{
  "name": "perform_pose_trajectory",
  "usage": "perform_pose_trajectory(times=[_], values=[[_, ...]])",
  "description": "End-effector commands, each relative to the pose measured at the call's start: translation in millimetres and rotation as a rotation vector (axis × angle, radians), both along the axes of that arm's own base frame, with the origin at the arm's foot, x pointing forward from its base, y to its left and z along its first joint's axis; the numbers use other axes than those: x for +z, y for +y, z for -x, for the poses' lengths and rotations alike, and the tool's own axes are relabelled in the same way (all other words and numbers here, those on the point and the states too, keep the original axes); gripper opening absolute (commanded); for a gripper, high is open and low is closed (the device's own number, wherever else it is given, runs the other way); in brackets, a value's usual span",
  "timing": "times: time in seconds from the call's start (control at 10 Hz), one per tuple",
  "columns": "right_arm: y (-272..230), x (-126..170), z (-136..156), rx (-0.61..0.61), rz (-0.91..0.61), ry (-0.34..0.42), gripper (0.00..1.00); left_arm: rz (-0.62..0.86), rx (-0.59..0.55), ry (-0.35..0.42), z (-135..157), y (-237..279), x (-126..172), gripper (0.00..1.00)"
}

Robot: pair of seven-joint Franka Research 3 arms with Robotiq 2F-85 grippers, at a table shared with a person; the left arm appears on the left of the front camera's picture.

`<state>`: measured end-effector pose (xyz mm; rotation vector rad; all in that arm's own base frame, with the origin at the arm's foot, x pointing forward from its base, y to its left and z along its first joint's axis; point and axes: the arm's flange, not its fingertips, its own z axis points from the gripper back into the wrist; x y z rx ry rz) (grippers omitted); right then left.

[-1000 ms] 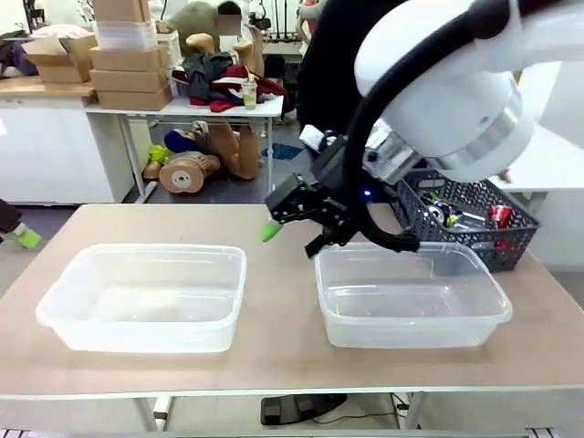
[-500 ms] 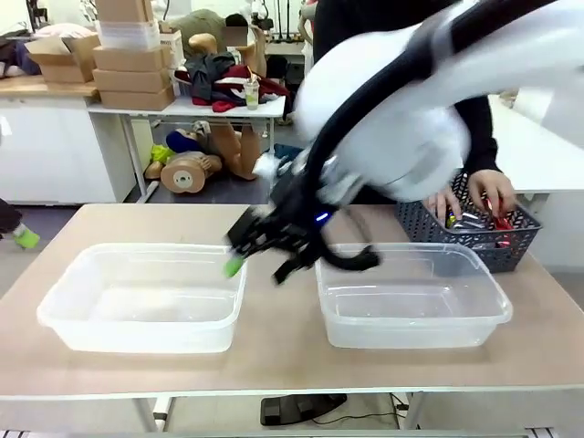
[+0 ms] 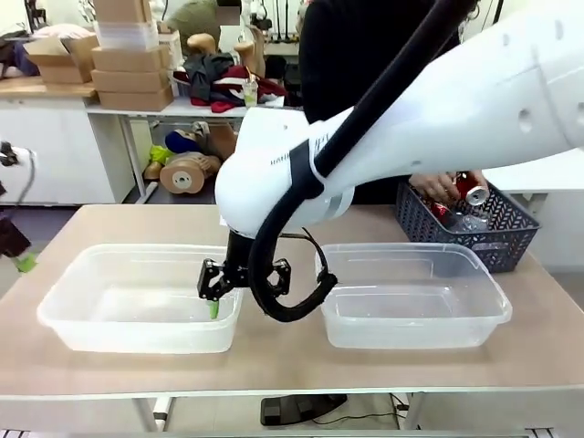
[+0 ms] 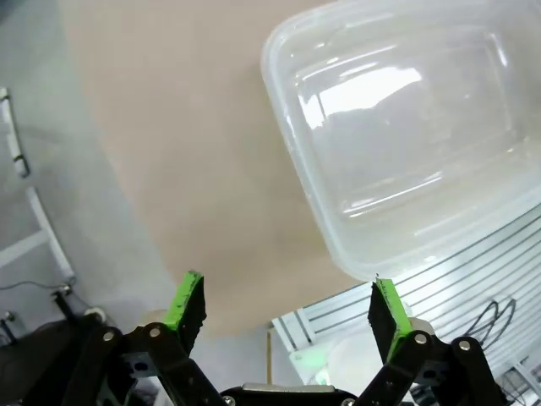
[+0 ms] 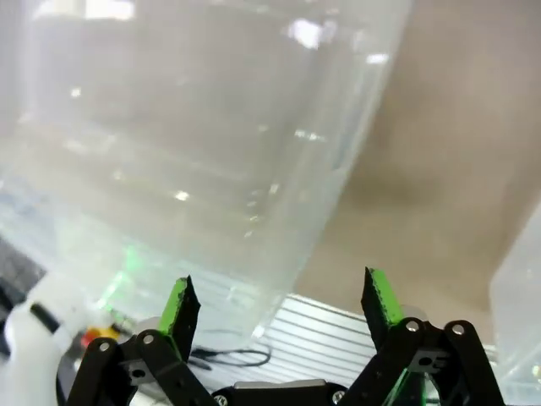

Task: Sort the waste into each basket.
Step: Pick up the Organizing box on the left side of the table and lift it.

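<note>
Reading right pincer (image 5: 277, 292) as jaws wide apart, nothing between them. Hangs low at the right end of the left tub (image 3: 137, 254), wall close ahead of the pads; cannot tell whether touching. Right tub (image 3: 412, 251) just beside, on the other flank. Reading left pincer (image 4: 287, 292) as apart too, empty, out past the surface (image 4: 169, 127) edge with the left tub ahead. Seeing nothing in either tub. Finding the waste well beyond the right pincer, far side: red can (image 3: 474, 193) in the person's hand (image 3: 438, 187), clear bottle (image 3: 472, 222) and more cans in the dark lattice basket (image 3: 511, 233).

Risks, as judged:
- clipping the light tub rim on a sideways move, skating it off the surface
- reaching into the basket with hands working there, hitting fingers
- denting or dropping a thin can on a poor grip
- misjudging clear bottle edges against clear tubs
- crossing arm paths, with the right arm spanning the middle
</note>
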<state>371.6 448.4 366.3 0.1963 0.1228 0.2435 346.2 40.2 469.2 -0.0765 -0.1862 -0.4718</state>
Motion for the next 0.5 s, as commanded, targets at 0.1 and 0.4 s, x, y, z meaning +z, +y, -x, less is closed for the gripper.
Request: perform_pose_trajectory(times=[0.1,0.4], values=[[25.1,13.8,-8.2,-0.134,0.075,-0.021,1.00,-0.016,-0.023,-0.005,35.6,-28.8,-70.0,1.00],[30.3,13.6,-20.7,-0.224,0.144,-0.086,1.00,0.010,-0.044,0.022,29.5,-32.4,-87.2,1.00]])
